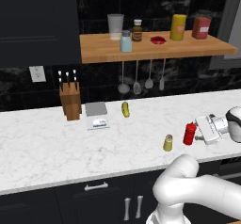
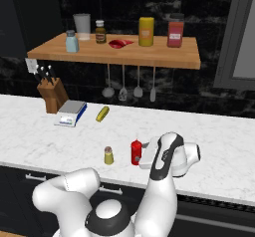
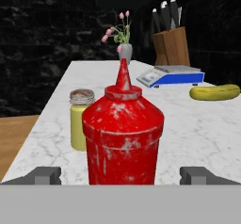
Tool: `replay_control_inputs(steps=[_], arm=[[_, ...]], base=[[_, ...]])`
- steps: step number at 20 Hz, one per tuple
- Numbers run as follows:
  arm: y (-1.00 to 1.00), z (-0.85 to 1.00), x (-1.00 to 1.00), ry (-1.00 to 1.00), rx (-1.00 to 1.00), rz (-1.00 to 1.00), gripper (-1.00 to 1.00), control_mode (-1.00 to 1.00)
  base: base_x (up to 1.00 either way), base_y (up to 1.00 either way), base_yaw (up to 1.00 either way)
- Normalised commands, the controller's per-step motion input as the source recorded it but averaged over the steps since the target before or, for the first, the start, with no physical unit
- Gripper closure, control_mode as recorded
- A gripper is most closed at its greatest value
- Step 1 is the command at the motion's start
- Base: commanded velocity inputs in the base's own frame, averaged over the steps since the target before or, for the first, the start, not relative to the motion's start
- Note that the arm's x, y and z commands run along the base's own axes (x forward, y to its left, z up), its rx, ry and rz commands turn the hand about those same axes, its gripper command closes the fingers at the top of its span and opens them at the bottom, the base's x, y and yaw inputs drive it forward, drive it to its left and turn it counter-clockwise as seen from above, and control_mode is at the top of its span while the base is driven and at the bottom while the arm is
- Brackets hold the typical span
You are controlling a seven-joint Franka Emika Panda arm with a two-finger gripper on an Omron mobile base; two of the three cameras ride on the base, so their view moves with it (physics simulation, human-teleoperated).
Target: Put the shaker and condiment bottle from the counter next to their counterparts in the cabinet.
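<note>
Right, the arm's reaching in low and sideways over the tabletop (image 1: pixel 42 138), and its gripper (image 3: pixel 120 175) has the red condiment bottle (image 3: pixel 123 138) lined up dead centre between the jaws. The jaws are spread wide, one tip either side of the bottle's body, neither one pressing on it as far as I can see, so nothing's been grasped yet. That flat, level approach makes sense to me: a tall slim squeeze bottle is easiest taken round its belly from the side, upright, so it can later be stood on a shelf without tipping.

The bottle stands near the front edge of the tabletop, towards the right end, and the olive shaker (image 1: pixel 168 143) sits just beside it on the left, close but apart. I'd guess the shaker waits its turn.

Up on the wooden cabinet shelf (image 1: pixel 155 53) are the partners: the pale blue shaker (image 1: pixel 125 42) near the left end of the board's front edge, and the wide yellow bottle (image 1: pixel 178 27) further right, towards the back, beside a red jar (image 1: pixel 201 27). There's bare board next to the yellow bottle, room for the red one.

A pickle (image 1: pixel 125 109), a scale (image 1: pixel 97 115) and a knife block (image 1: pixel 70 100) lie towards the back edge, well clear.
</note>
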Motion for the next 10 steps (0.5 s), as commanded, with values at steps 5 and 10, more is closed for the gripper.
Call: replay_control_inputs(steps=[5, 10], arm=[[0.05, 0.00, 0.00, 0.00, 0.02, 0.00, -1.00, -1.00], [0.05, 0.00, 0.00, 0.00, 0.01, 0.00, -1.00, -1.00]], base=[[0.00, 0.00, 0.00], [0.00, 0.00, 0.00]])
